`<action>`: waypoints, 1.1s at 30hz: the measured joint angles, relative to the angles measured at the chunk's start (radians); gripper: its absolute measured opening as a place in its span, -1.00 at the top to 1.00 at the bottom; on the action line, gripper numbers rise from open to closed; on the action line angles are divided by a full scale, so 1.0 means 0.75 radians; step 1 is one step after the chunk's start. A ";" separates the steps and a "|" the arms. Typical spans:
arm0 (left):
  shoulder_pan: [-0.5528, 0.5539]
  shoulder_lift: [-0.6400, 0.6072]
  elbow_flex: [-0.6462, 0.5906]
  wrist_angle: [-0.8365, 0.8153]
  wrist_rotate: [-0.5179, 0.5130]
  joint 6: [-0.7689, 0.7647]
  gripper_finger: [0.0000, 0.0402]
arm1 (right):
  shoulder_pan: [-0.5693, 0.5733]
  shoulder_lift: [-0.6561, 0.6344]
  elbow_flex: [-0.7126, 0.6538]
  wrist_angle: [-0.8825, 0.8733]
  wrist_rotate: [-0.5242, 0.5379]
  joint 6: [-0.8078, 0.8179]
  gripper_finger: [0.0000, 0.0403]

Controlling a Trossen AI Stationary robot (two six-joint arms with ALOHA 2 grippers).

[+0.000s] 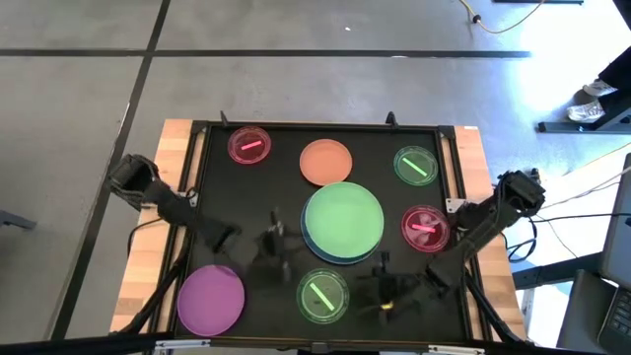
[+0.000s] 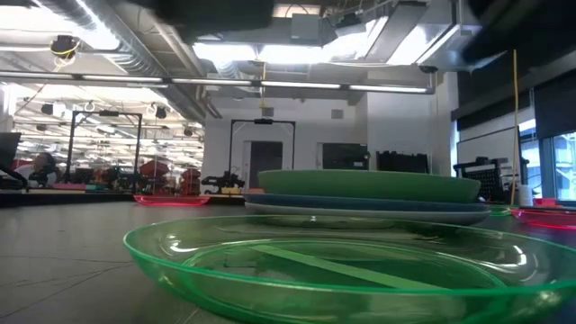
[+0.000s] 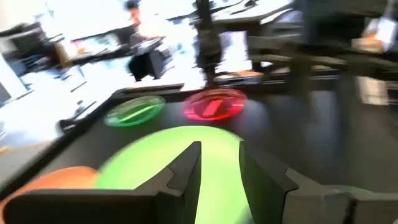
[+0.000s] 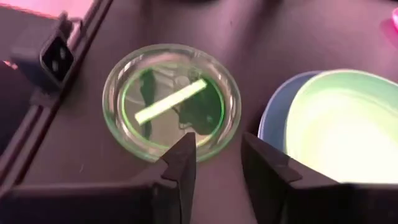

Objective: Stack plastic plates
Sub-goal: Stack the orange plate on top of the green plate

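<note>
The right gripper [image 4: 214, 163] hangs with its fingers parted and empty just above the near small green plate [image 4: 171, 101], which lies directly ahead of it on the black worktop [image 1: 266, 187], near the front edge and just beside the big stack. That plate is a round, clear green dish with a raised rim and a bright stripe across its middle, the stripe running slantwise to the gripper's fingers. The stack [image 1: 343, 223] sits mid-worktop: a matte light green plate on top, with a blue-grey rim showing beneath. The left gripper [image 3: 219, 167], also parted and empty, hovers beside the stack, but the right looks nearer the small plate. The orange plate [image 1: 325, 162], purple plate [image 1: 210, 300], two pink-red plates [image 1: 248, 145] and another green one [image 1: 415, 165] lie scattered apart.
</note>
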 joint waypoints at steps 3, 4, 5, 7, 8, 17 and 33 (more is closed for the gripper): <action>0.148 -0.039 0.114 -0.329 0.005 -0.070 0.49 | 0.059 0.027 -0.026 0.035 0.081 0.064 0.42; 0.202 -0.041 0.151 -0.422 0.020 -0.090 0.49 | 0.076 0.034 -0.034 0.040 0.106 0.078 0.42; 0.255 -0.040 0.181 -0.496 0.045 -0.108 0.49 | 0.087 0.044 -0.042 0.038 0.127 0.095 0.42; 0.359 -0.040 0.221 -0.617 0.069 -0.137 0.49 | 0.094 0.071 -0.050 0.048 0.154 0.109 0.42; 0.412 -0.037 0.243 -0.662 0.096 -0.147 0.49 | 0.094 0.083 -0.055 0.047 0.165 0.110 0.42; 0.923 -0.032 0.290 -0.879 0.530 -0.347 0.20 | 0.027 0.142 -0.067 0.026 0.184 0.033 0.42; 1.486 0.344 0.477 -0.936 0.949 -0.385 0.15 | -0.303 0.144 -0.067 -0.062 0.197 -0.314 0.42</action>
